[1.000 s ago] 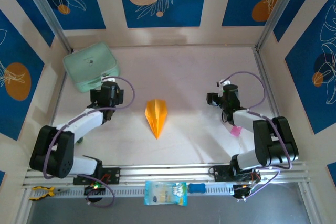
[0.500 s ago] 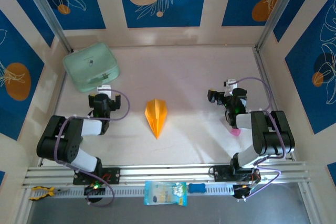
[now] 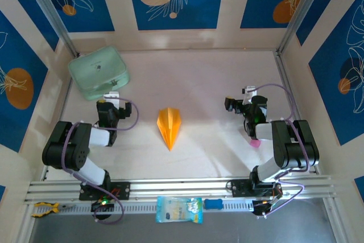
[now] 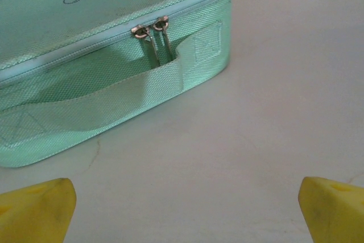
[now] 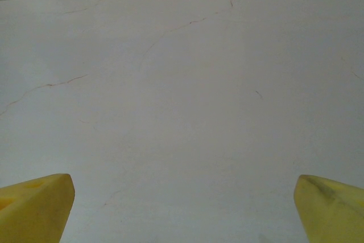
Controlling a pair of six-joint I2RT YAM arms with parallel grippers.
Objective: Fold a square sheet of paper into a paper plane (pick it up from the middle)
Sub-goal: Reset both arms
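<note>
Plane [image 3: 170, 127]: orange-yellow paper folded to a pointed dart, tip toward the arm bases, wide end away. It lies flat on the table [image 3: 210, 72], between the two claws and well apart from both: off to the right of the left gripper [image 4: 185, 208], off to the left of the right gripper [image 5: 183, 208].

Handling, a judgement: thin paper, very light, soft, crushes or loses its creases under a hard pinch, and likely skids on the smooth top. It sits low, so the edges are hard to get under. Best hold looks like the centre crease, mid-body, with a gentle pinch across the ridge. Avoid the tip.

Left gripper: jaws spread wide, nothing between them, yellow fingers [image 4: 35, 209] low over bare table. Mint case [image 4: 102, 55] is just ahead of it, zipper side facing, not touching.

Right gripper: jaws also wide apart and holding nothing, bare table ahead.

Folding looks finished, or close to it.
</note>
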